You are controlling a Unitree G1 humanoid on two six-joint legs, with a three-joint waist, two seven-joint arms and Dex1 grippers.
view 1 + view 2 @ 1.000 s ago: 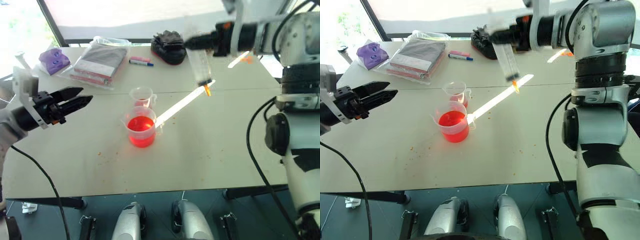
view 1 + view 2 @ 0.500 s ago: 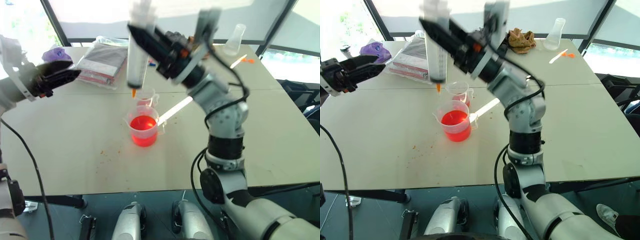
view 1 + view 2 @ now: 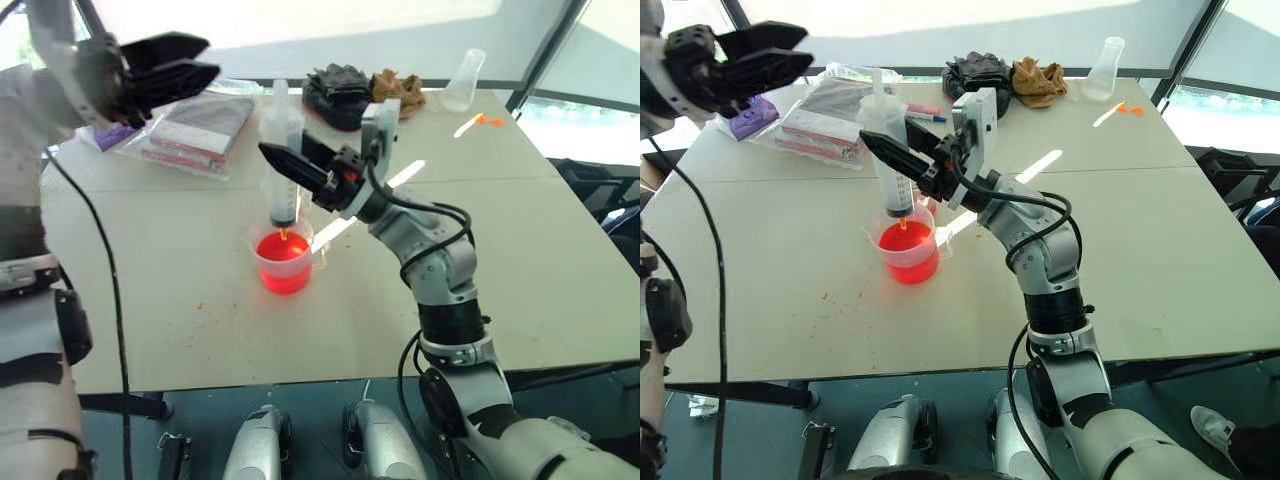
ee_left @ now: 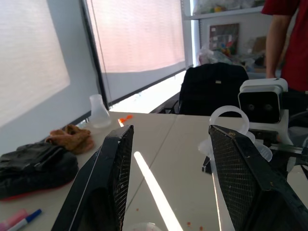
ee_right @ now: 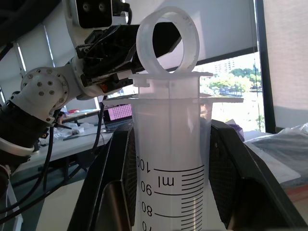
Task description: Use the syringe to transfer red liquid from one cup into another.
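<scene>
The syringe (image 3: 282,165) stands upright with my right gripper (image 3: 278,160) shut on its clear barrel; the right wrist view shows the barrel (image 5: 168,163) clamped between both fingers. Its orange tip sits inside the rim of the wide cup (image 3: 285,262), which holds red liquid. I cannot tell whether the tip touches the liquid. The smaller cup is hidden behind the syringe. My left gripper (image 3: 208,56) is open and empty, raised high at the left above the table, level with the syringe's plunger ring (image 4: 228,118).
A clear flask (image 3: 463,80), a brown cloth (image 3: 398,88) and black gloves (image 3: 337,90) lie at the table's far edge. A bagged packet (image 3: 200,125), a purple item (image 3: 110,135) and a marker (image 3: 925,112) lie far left. A person in red (image 4: 288,38) stands beyond the table.
My right gripper has lowered the syringe until its tip is inside the wide cup. My left gripper has risen and swung right toward the syringe's top.
</scene>
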